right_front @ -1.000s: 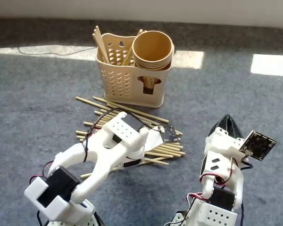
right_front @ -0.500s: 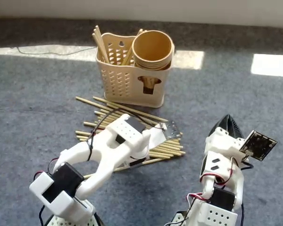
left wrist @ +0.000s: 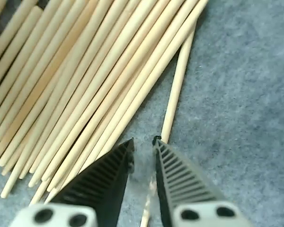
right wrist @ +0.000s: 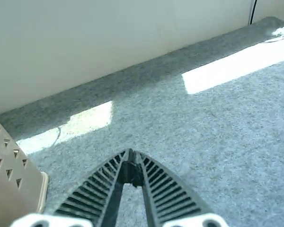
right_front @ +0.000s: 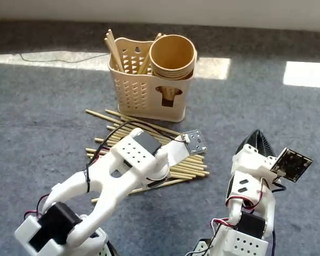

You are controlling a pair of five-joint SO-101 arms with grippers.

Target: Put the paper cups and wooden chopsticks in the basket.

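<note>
Chopsticks [left wrist: 85, 85] lay piled by the basket [right_front: 138, 90]. Left gripper [left wrist: 143, 143] fingers were slightly parted astride 1 stick [left wrist: 177, 90]. The right gripper [right wrist: 131, 164] was closed, empty.

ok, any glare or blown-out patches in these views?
High view: sun patches on the carpet behind the basket wash out. Right wrist view: bright sunlit strips on the carpet too. Left wrist view: chopsticks evenly lit, no glare.
</note>
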